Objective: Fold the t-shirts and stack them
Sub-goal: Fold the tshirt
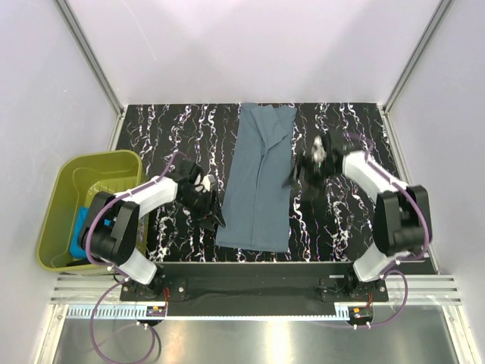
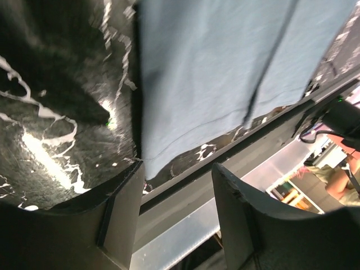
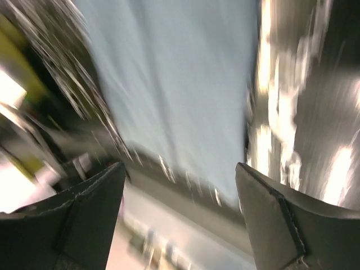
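A slate grey-blue t-shirt (image 1: 258,182) lies folded into a long narrow strip down the middle of the black marbled table (image 1: 167,129). My left gripper (image 1: 211,208) hovers at the strip's near left edge, open and holding nothing. In the left wrist view the left gripper (image 2: 177,169) stands just off the t-shirt's (image 2: 225,73) near corner. My right gripper (image 1: 298,176) is beside the strip's right edge, open and empty. The right wrist view is blurred, with the right gripper (image 3: 180,166) wide apart over the t-shirt (image 3: 180,84). A turquoise t-shirt (image 1: 79,226) lies in the tub.
An olive-green plastic tub (image 1: 57,197) stands off the table's left edge, beside the left arm. The table's near edge and metal rail (image 1: 250,267) run just below the strip's end. White walls enclose the far side and both flanks.
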`<state>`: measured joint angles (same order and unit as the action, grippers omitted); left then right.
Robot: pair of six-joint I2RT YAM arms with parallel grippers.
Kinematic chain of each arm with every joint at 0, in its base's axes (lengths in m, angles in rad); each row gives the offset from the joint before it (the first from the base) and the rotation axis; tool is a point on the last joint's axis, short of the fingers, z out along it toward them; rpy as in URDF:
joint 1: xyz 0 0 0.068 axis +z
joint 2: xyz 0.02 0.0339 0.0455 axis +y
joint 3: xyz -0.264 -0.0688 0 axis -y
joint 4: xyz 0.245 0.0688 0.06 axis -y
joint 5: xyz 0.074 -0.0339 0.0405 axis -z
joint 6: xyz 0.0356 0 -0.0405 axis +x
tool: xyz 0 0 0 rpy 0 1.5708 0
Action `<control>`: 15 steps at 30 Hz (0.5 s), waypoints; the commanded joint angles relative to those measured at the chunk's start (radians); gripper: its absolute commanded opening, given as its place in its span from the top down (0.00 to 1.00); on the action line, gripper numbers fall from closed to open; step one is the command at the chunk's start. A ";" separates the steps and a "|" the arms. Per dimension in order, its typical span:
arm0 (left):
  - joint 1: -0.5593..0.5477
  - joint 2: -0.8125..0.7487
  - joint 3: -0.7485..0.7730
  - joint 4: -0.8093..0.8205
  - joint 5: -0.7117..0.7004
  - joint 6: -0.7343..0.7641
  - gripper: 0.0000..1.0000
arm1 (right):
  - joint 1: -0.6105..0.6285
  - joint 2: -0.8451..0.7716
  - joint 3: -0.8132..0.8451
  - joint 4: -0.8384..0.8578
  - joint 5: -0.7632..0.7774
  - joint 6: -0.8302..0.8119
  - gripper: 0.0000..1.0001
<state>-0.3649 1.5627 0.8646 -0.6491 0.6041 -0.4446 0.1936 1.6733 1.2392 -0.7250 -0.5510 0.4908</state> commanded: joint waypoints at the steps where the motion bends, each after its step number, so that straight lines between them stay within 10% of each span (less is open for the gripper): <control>1: -0.002 0.004 -0.035 -0.001 0.022 0.004 0.44 | 0.058 -0.167 -0.248 0.088 -0.110 0.031 0.13; 15: -0.016 -0.012 -0.150 0.025 -0.076 -0.055 0.44 | 0.165 -0.376 -0.759 0.427 -0.139 0.270 0.28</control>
<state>-0.3744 1.5589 0.7303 -0.6601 0.5762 -0.4843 0.3408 1.2770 0.5179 -0.4454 -0.6743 0.6941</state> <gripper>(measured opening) 0.559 0.741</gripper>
